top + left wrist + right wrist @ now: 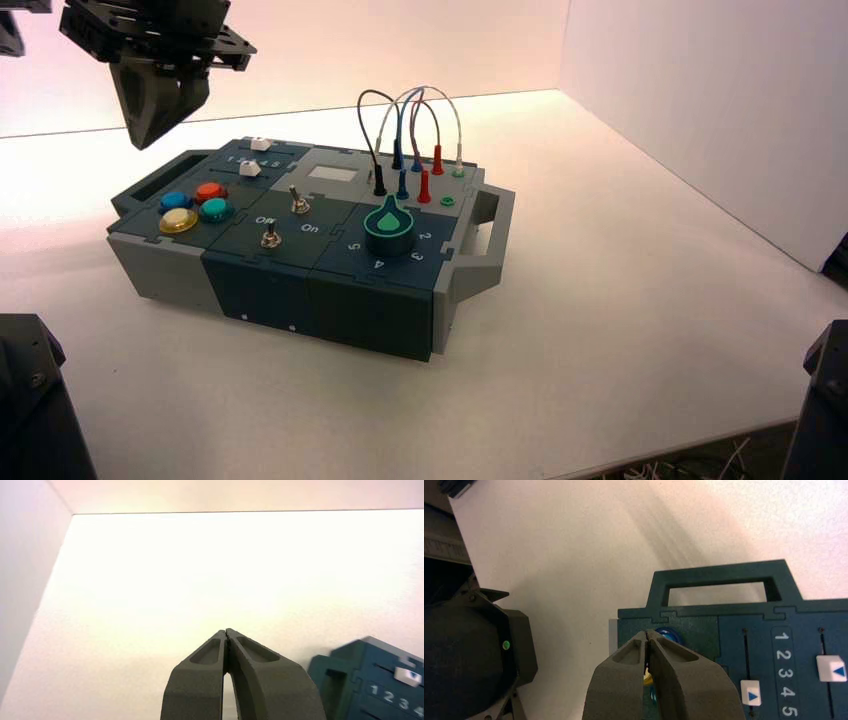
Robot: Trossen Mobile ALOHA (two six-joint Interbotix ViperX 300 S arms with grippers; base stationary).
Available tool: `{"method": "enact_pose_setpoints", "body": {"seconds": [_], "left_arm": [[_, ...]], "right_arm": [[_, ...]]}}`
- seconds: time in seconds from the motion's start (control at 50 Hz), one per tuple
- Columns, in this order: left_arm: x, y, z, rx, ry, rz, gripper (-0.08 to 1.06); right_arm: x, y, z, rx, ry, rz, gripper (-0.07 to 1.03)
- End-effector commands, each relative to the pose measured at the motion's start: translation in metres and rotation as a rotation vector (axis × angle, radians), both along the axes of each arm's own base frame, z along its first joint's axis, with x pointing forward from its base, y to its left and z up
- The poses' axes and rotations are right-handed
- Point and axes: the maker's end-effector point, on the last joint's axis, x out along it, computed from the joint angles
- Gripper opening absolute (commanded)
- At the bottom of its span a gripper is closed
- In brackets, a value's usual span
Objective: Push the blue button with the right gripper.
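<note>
The blue button (pixel 176 200) sits at the box's left end beside the handle, grouped with an orange-red button (pixel 210 191), a teal one (pixel 214 209) and a yellow one (pixel 178 221). My right gripper (pixel 143 140) hangs in the air above and to the left of that end, shut, with nothing held. In the right wrist view its closed tip (pixel 647 634) lines up just beside the blue button (pixel 669 634), well above it. My left gripper (pixel 226 630) is shut over bare table to the left of the box.
Two white sliders (pixel 832 669) run beside a 1-to-5 scale behind the buttons. Toggle switches (pixel 297 201), a teal knob (pixel 391 228) and looped plug wires (pixel 410 140) fill the box's middle and right. A wall (pixel 720 110) stands on the right. Dark arm bases (pixel 35 400) flank the front.
</note>
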Motion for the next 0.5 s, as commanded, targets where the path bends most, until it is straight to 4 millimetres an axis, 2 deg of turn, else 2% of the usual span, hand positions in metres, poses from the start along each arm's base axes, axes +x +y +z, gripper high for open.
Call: {"method": "enact_pose_setpoints", "body": {"seconds": [0.02,0.36,0.5], "left_arm": [[0.009,0.004,0.015,0.015,-0.045,0.006,-0.03],[0.007,0.003,0.012,0.011,-0.038,0.006,-0.03],[0.008,0.004,0.013,0.012,-0.039,0.005,-0.03]], "right_arm": [[0.002,0.008,0.028,0.050,-0.044,0.015,-0.02],[0.003,0.002,0.010,-0.002,-0.054,0.031,-0.02],[0.003,0.002,0.008,-0.007,-0.056,0.033,-0.02]]}}
